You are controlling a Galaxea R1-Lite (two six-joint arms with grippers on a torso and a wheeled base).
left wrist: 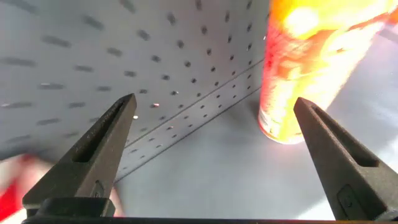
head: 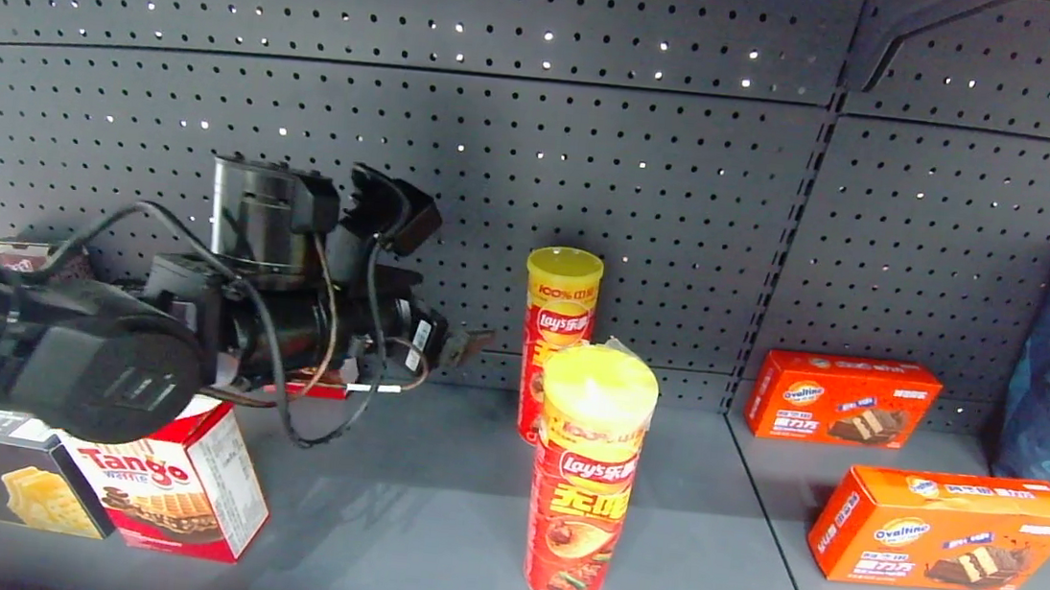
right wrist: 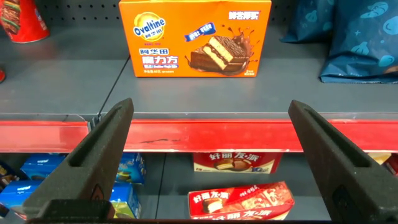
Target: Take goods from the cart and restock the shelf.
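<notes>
Left claw [left wrist: 214, 102] is open and empty, reaching low over the shelf [head: 407, 515] deck toward the pegboard back. The rear chip can [head: 557, 308] stands upright, long axis vertical, just beside the claw tip on the robot's right and outside the fingers' gap, not touching. The front chip can [head: 590, 475] stands upright, nearer the shelf lip. Right claw [right wrist: 211, 106] is open and empty at the shelf's front edge, facing an orange box [right wrist: 196, 37]. The left arm is nearer the cans; backing out likely means pulling straight away from the rear can.
</notes>
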